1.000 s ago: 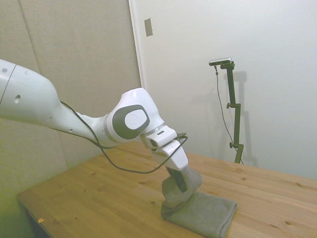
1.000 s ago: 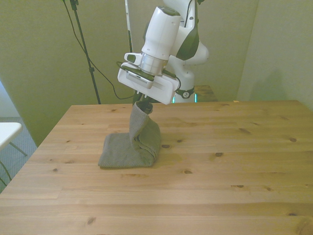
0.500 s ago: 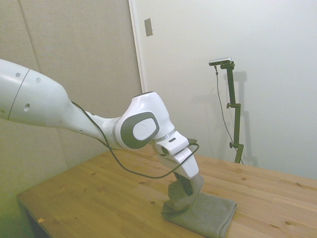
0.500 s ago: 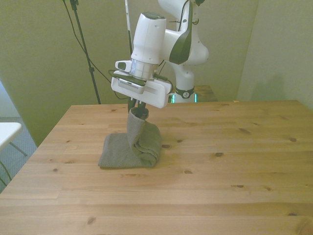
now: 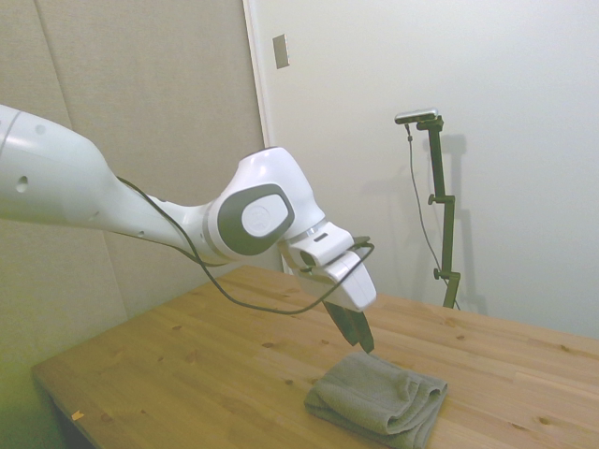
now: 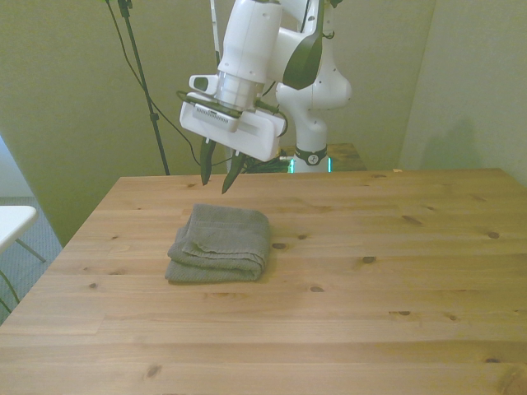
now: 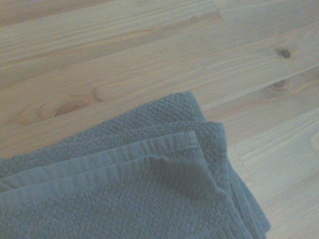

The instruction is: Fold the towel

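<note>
**Gripper free above the folded towel**

We see the gripper (image 6: 218,174) hanging in the air with its two dark fingers (image 6: 205,165) spread apart and nothing between them. The fingers point down and slightly toward the front view's left. In the side view the gripper (image 5: 360,335) tilts forward from the wrist, and its tips hang well above the towel's upper surface without touching it.

Behind the gripper, the white arm (image 5: 112,201) reaches out over the table, bends at a rounded joint with a grey cap, and angles down to the flat white hand. A black cable loops under the wrist.

Directly below and a little ahead of the fingertips lies the towel (image 6: 221,243), a flat layered bundle with stacked edges. Close up, the towel (image 7: 129,194) shows a hemmed corner lying over the layers beneath.

Under the towel is the table (image 6: 370,313).
</note>
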Controlling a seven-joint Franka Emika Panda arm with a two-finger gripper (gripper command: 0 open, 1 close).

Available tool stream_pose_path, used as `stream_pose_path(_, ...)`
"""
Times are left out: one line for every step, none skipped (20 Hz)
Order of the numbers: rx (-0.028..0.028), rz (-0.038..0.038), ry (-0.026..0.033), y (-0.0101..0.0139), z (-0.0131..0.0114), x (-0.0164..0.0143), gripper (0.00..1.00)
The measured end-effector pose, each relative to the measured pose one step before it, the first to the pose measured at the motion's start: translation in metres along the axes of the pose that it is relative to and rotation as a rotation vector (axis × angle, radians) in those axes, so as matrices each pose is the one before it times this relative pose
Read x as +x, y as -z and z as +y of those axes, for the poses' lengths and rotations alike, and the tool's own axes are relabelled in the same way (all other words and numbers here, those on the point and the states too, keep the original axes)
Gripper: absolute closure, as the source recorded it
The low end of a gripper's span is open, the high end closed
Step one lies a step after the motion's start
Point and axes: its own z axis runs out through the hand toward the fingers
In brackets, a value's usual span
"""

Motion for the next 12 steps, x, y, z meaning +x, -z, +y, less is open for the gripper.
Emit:
stream_pose_path(-0.00540,-0.00446,0.01258,0.01007,-0.00257,-0.00861,0.00)
stream_pose_path(0.00191,-0.00362,0.01543,0.01016,-0.00448,-0.01112,0.00)
stream_pose_path(0.00995,-0.00590,0.01728,0.00940,-0.00639,-0.01340,0.00)
stream_pose_path(0.01826,-0.01909,0.01239,0.00760,-0.00653,-0.01466,0.00)
stream_pose_path(0.02307,-0.03520,0.01141,0.00601,-0.00689,-0.01739,0.00)
stream_pose_path(0.01742,-0.04450,0.01825,0.00389,-0.00592,-0.01948,0.00)
stream_pose_path(0.01704,-0.04611,0.02076,0.00316,-0.00384,-0.01848,0.00)
stream_pose_path(0.01878,-0.04537,0.02288,0.00380,-0.00224,-0.01669,0.00)
stream_pose_path(0.01784,-0.04638,0.02403,0.00418,0.00004,-0.01437,0.00)
stream_pose_path(0.01465,-0.04421,0.02580,0.00453,0.00265,-0.01190,0.00)
stream_pose_path(0.01269,-0.04166,0.02931,0.00523,0.00439,-0.01040,0.00)
stream_pose_path(0.00579,-0.03482,0.02581,0.00439,0.00518,-0.00969,0.00)
